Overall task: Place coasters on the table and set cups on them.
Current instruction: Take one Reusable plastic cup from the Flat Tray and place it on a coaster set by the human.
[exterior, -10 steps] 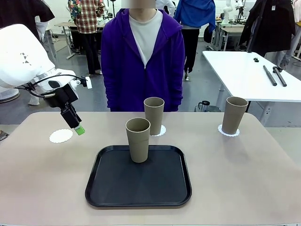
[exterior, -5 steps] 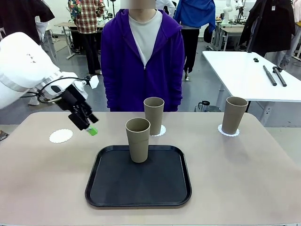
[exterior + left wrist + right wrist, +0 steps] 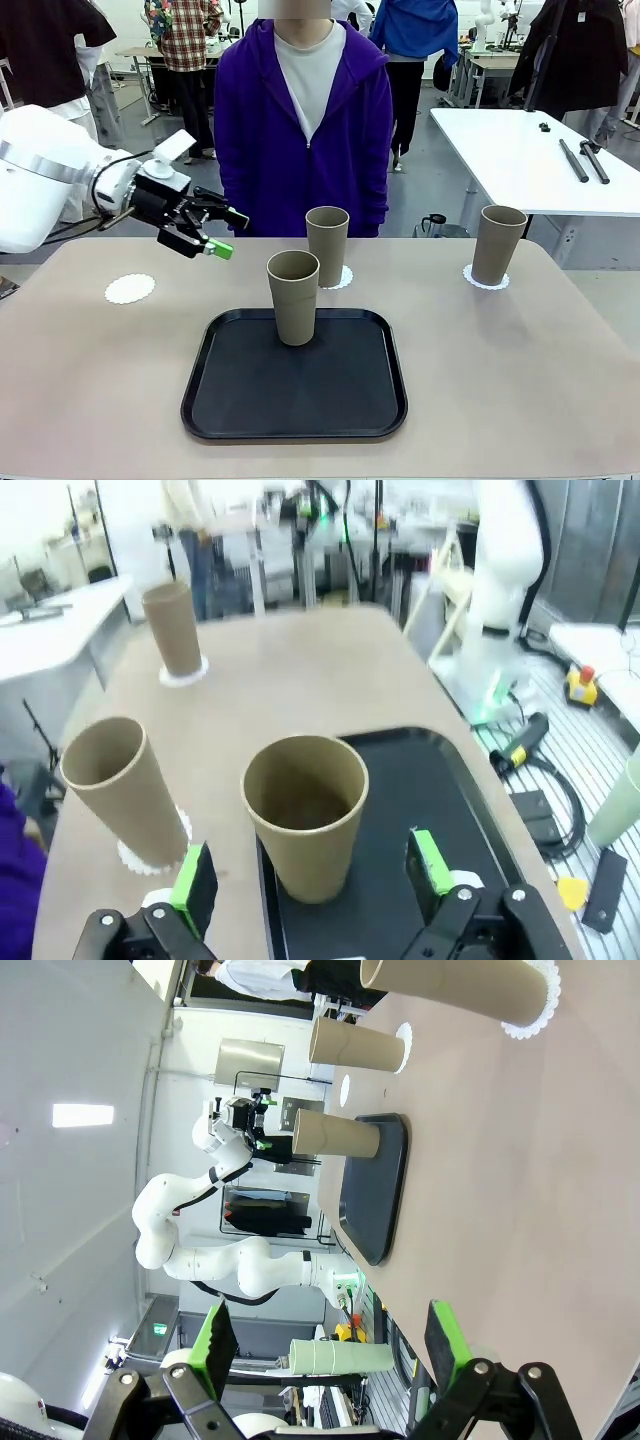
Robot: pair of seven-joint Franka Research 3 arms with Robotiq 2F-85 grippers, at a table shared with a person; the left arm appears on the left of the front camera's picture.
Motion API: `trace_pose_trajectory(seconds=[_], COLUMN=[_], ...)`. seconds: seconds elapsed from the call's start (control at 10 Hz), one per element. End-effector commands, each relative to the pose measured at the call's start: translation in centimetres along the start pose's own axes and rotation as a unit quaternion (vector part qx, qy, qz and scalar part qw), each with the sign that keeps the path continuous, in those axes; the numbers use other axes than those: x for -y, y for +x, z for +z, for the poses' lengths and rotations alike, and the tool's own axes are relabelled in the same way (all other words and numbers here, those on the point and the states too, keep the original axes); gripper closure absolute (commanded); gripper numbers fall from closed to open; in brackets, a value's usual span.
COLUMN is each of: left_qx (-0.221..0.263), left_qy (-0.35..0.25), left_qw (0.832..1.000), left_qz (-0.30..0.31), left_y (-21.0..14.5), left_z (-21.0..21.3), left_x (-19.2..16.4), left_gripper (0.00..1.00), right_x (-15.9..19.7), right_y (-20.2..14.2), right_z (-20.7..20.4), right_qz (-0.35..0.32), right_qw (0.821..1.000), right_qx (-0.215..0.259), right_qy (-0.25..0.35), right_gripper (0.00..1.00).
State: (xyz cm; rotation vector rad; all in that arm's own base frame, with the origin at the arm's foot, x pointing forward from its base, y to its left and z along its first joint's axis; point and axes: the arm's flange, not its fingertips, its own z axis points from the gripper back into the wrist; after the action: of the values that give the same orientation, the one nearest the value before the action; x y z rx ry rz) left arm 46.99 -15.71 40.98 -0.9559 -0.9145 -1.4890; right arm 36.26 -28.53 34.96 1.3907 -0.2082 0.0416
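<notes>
One tan cup (image 3: pixel 293 297) stands at the back of the black tray (image 3: pixel 295 400). A second cup (image 3: pixel 327 245) sits on a coaster behind the tray, and a third cup (image 3: pixel 498 244) sits on a coaster (image 3: pixel 486 281) at the far right. An empty white coaster (image 3: pixel 130 289) lies on the table (image 3: pixel 500 380) at the left. My left gripper (image 3: pixel 230 235) hangs open above the table, turned sideways, left of the tray cup. In the left wrist view its gripper (image 3: pixel 312 875) frames that cup (image 3: pixel 305 815) without touching it. My right gripper (image 3: pixel 330 1345) is open and holds nothing.
A person in a purple jacket (image 3: pixel 305 130) stands at the far edge of the table, hands out of view. A white table (image 3: pixel 530 160) with black rods stands behind at the right. Bare tabletop lies right of the tray and in front of it.
My left gripper swung from pointing down near the empty coaster to pointing sideways, and moved right and up towards the cup on the tray. Cups and coasters stayed put.
</notes>
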Motion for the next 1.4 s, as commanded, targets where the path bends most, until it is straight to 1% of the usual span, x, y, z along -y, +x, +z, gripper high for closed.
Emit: trace_pose_trajectory(seconds=[0.0, 0.2, 0.3, 0.5, 0.6, 0.7, 0.8, 1.3], left_qx=[0.041, 0.066, 0.07, 0.055, 0.047, 0.04, 0.053, 0.051], left_qy=[0.015, 0.027, 0.03, 0.013, -0.001, -0.006, 0.0, -0.003], left_qw=[0.999, 0.997, 0.996, 0.995, 0.996, 0.996, 0.995, 0.995], left_qz=[0.015, 0.042, 0.055, 0.077, 0.073, 0.083, 0.088, 0.09], left_y=[-3.1, -5.2, -6.2, -7.9, -8.6, -9.4, -8.3, -8.6], left_z=[0.4, -0.4, -1.0, -2.4, -2.8, -3.0, -2.4, -2.6], left_x=[-0.3, 0.2, 0.6, 0.4, 0.1, 0.0, 0.7, 0.6], left_gripper=[0.0, 0.0, 0.0, 0.0, 0.0, 0.0, 0.0, 0.0], right_x=[-0.2, -0.2, -0.2, -0.2, -0.2, -0.2, -0.2, -0.2], right_y=[-0.1, -0.1, -0.1, -0.1, -0.1, -0.1, -0.1, -0.1], right_z=[0.0, 0.0, 0.0, 0.0, 0.0, 0.0, 0.0, 0.0], right_qz=[-0.004, -0.004, -0.004, -0.004, -0.004, -0.004, -0.004, -0.004], right_qw=[1.0, 1.0, 1.0, 1.0, 1.0, 1.0, 1.0, 1.0], right_qx=[-0.002, -0.002, -0.002, -0.002, -0.002, -0.002, -0.002, -0.002], right_qy=[0.003, 0.003, 0.003, 0.003, 0.003, 0.003, 0.003, 0.003], right_gripper=[0.0, 0.0, 0.0, 0.0, 0.0, 0.0, 0.0, 0.0])
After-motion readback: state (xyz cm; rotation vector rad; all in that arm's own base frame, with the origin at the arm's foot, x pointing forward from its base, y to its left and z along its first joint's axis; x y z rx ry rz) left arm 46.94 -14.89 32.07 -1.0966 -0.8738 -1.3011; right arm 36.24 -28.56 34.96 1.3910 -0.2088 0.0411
